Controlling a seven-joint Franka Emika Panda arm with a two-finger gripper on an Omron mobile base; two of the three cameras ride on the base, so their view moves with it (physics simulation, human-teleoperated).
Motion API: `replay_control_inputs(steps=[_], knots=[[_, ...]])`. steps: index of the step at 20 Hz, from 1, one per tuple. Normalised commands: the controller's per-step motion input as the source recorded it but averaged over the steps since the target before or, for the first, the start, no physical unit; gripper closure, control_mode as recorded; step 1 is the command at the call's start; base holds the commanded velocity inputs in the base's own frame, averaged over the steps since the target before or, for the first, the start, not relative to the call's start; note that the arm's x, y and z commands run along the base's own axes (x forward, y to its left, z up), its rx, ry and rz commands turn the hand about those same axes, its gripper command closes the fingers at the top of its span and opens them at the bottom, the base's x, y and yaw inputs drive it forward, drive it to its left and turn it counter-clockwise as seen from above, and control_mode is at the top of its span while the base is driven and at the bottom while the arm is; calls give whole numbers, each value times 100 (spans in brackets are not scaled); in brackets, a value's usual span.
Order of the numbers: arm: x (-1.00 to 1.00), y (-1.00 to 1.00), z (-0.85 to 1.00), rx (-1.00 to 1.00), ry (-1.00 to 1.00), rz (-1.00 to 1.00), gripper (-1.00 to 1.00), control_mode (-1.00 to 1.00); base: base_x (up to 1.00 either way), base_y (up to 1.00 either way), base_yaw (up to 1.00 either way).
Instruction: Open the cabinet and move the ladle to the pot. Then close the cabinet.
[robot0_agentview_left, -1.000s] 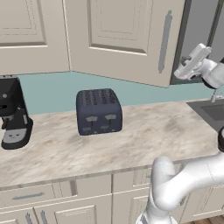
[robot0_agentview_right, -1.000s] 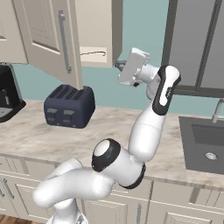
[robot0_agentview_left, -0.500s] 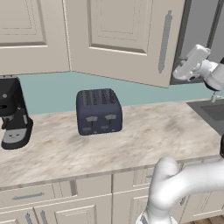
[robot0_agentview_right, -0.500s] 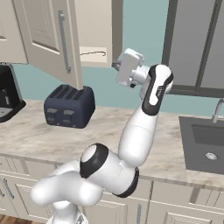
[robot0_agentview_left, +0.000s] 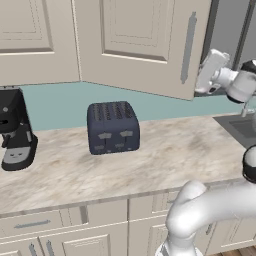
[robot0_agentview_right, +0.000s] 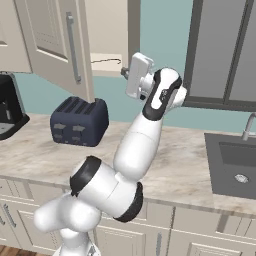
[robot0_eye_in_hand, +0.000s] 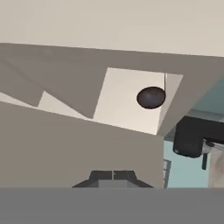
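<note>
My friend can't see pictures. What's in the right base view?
A white robot arm lifts its shut gripper to an open beige cabinet, where a thin black ladle lies on the shelf. Below, a dark toaster sits on the counter.

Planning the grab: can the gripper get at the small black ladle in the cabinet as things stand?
Probably yes: the beige cabinet door stands open and the small black ladle lies unobstructed on the shelf, but the gripper has its jaws shut.

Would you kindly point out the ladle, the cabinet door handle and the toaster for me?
ladle (robot0_eye_in_hand: 151, 97): hand view, on its round black bowl.
handle (robot0_agentview_right: 73, 48): right base view, midway along the silver bar.
toaster (robot0_agentview_left: 113, 127): left base view, on its dark front face.
</note>
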Motion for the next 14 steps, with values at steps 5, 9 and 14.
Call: replay_control_inputs(steps=[5, 9, 14], knots=[[46, 8, 0, -2, 12, 0, 100, -100, 0, 0, 0], [38, 0, 0, 0, 6, 1, 100, -100, 0, 0, 0], [39, 1, 0, -1, 6, 2, 100, -100, 0, 0, 0]])
